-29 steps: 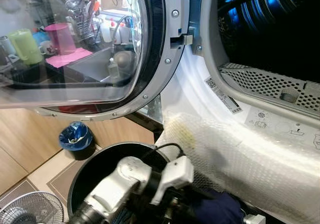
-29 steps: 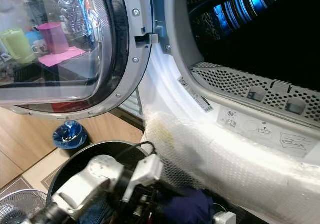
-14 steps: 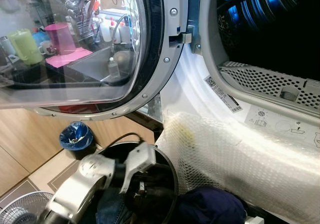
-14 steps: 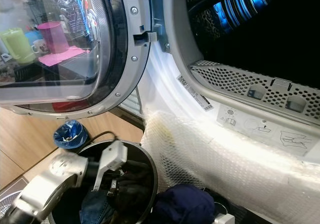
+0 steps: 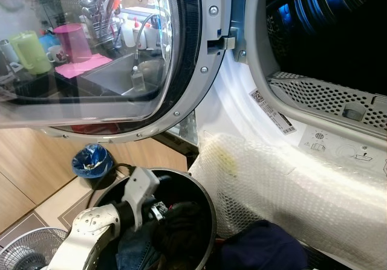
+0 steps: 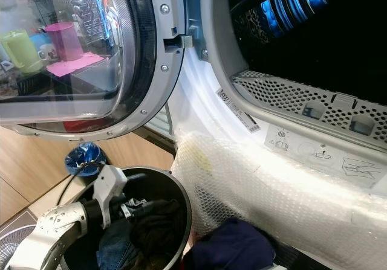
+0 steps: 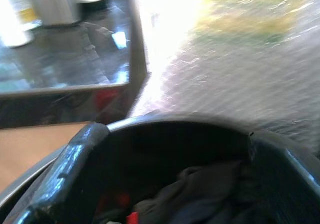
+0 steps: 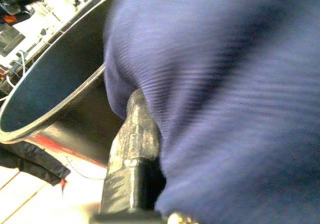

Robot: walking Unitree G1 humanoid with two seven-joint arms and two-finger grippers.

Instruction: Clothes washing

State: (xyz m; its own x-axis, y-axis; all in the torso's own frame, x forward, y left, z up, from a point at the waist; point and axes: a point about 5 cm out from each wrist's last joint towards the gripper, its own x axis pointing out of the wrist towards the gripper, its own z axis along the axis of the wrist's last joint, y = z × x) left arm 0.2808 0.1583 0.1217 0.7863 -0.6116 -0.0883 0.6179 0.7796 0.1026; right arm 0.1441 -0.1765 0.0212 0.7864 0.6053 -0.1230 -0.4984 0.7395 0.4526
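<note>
Navy garment [image 8: 225, 93] is pinched in your right claw [image 8: 137, 149] beside the black bin [image 5: 205, 221]. Your left claw is open over the bin's clothes.

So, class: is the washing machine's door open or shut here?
Open. The round glass door is swung wide to the robot's left, and the dark drum behind it is exposed.
</note>
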